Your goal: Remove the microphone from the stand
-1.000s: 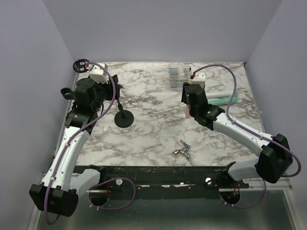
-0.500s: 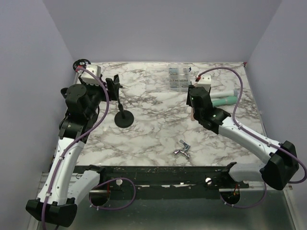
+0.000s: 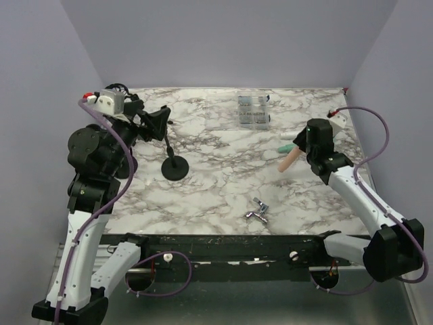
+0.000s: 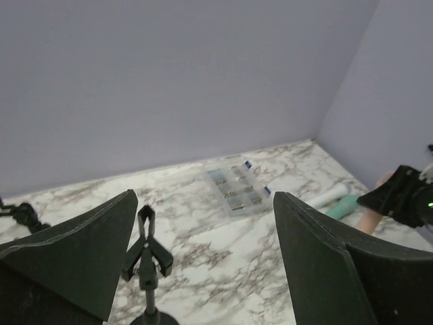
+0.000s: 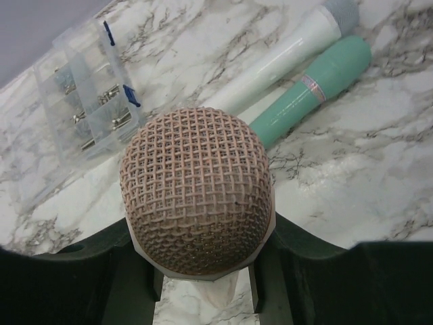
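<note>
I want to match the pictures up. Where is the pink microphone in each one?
Top external: the pink microphone is right of the middle.
Left wrist: a pink bit shows low at the far right edge.
Right wrist: its mesh head fills the middle.
Shared landmark: the clear parts box.

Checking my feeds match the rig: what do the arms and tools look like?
The left arm and right arm both have white links, black joints and a purple cable looped alongside. The left tool has wide, flat black fingers; a green light shows on the right arm.
</note>
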Controlling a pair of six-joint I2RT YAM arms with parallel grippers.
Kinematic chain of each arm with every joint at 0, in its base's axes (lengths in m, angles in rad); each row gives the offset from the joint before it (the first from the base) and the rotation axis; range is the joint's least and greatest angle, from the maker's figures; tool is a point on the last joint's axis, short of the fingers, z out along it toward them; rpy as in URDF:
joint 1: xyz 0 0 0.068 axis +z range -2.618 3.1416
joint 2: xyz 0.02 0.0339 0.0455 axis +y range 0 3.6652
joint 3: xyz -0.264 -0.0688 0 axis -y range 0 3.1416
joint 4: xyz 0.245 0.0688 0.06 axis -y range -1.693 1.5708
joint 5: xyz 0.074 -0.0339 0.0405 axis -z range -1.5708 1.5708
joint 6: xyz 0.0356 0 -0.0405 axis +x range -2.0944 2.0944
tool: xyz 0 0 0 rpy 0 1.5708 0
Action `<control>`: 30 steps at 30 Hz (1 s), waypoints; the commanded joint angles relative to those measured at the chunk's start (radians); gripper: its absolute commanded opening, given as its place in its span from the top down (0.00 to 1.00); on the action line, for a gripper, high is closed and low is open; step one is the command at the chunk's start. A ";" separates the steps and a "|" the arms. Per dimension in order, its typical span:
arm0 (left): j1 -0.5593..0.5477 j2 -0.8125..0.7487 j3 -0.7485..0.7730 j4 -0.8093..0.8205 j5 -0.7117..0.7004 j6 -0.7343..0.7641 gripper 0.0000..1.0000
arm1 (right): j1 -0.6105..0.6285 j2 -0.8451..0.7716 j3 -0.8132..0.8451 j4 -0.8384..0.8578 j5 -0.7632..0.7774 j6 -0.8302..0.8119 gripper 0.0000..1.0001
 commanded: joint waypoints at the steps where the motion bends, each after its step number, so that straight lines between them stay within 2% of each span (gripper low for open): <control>1: 0.004 0.012 0.094 0.117 0.130 -0.062 0.15 | -0.134 -0.014 -0.056 0.021 -0.314 0.219 0.99; 5: -0.004 0.040 0.048 0.139 0.162 0.068 0.15 | -0.336 0.015 -0.166 0.114 -0.559 0.380 0.99; 6: -0.003 0.036 0.003 0.156 0.151 0.076 0.15 | -0.387 0.019 -0.209 0.157 -0.641 0.428 0.99; 8: 0.012 0.033 -0.060 0.187 0.185 0.041 0.12 | -0.459 0.034 -0.269 0.234 -0.712 0.495 0.99; 13: -0.018 0.060 -0.071 0.182 0.219 0.050 0.12 | -0.523 0.069 -0.367 0.358 -0.703 0.623 0.99; 18: -0.022 0.049 -0.084 0.164 0.139 0.093 0.13 | -0.583 0.109 -0.443 0.457 -0.667 0.752 0.99; 24: -0.023 0.038 -0.100 0.158 0.053 0.133 0.13 | -0.645 0.209 -0.421 0.439 -0.636 0.778 0.98; 30: -0.022 0.047 -0.098 0.156 0.063 0.117 0.13 | -0.656 0.285 -0.339 0.367 -0.622 0.744 0.89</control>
